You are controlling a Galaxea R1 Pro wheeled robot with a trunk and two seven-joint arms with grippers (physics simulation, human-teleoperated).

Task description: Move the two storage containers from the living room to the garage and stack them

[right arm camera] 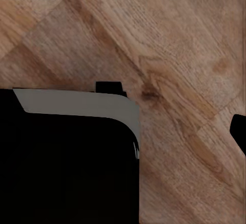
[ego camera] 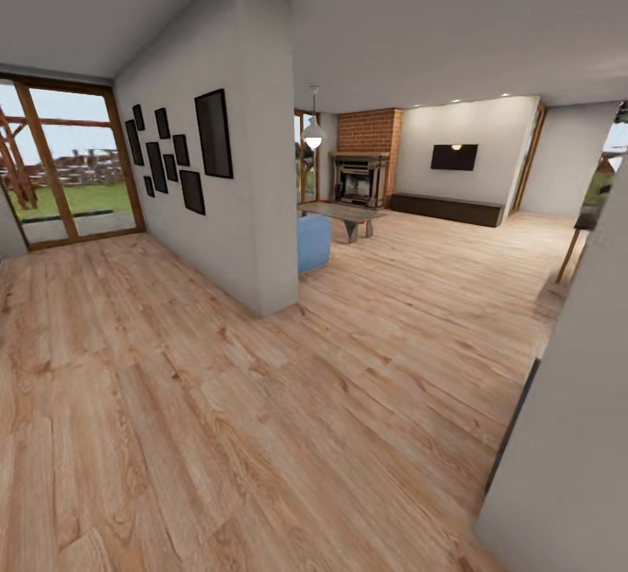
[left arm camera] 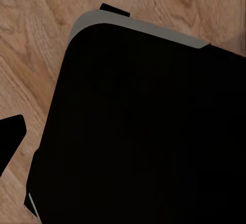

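Light wood plank flooring [ego camera: 218, 432] runs toward the living room at upper centre of the head view, marked by the brick fireplace [ego camera: 365, 162] and blue sofa [ego camera: 313, 242]; no orange-red container can be made out yet. Gripper state cannot be told from either wrist view, where the dark robot base [left arm camera: 148, 131] is seen over planks; the wall corner [ego camera: 266, 232] at centre could be clipped if the turn is cut tight.

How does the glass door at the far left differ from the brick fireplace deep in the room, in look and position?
The glass door is wood-framed and see-through, showing grass and sky; the brick fireplace is solid red brick with a dark opening. The door stands left of the white dividing wall; the fireplace lies beyond that wall, behind the grey coffee table. Both rise from the same light wood plank floor.
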